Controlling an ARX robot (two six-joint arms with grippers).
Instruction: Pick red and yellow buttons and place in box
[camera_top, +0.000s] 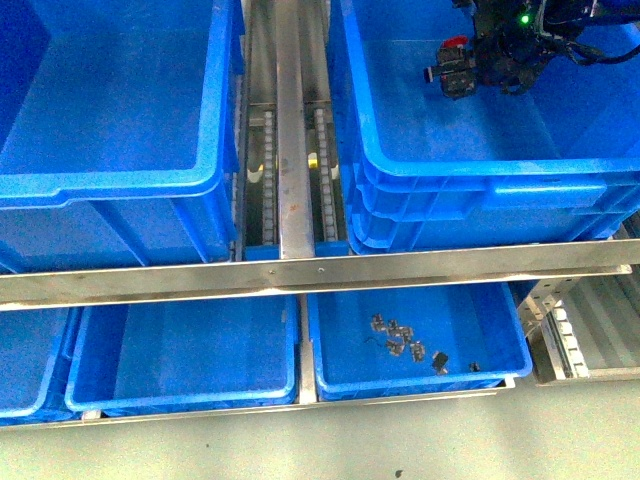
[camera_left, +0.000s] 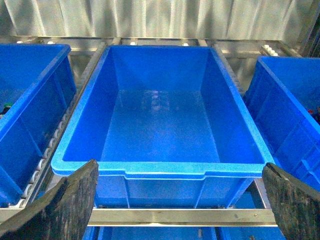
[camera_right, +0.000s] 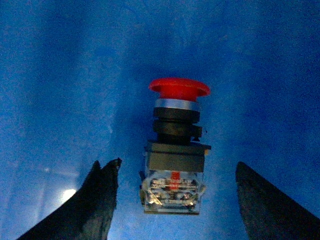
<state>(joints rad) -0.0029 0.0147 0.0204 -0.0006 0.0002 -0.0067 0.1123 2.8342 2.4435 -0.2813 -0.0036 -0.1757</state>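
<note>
The right pincer (camera_right: 176, 165) stands apart, the red button (camera_right: 175, 135) centre-frame inside it, untouched; the left pincer (camera_left: 179, 166) stands apart facing the box (camera_left: 75, 150).

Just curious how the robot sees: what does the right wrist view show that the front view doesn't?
Only right wrist: the red button close up, cap and black body, lying inside the open right gripper, untouched. Only front: a steel rail, a lower tray holding small dark parts, the empty box. Both: the blue crate the arm reaches into.
</note>
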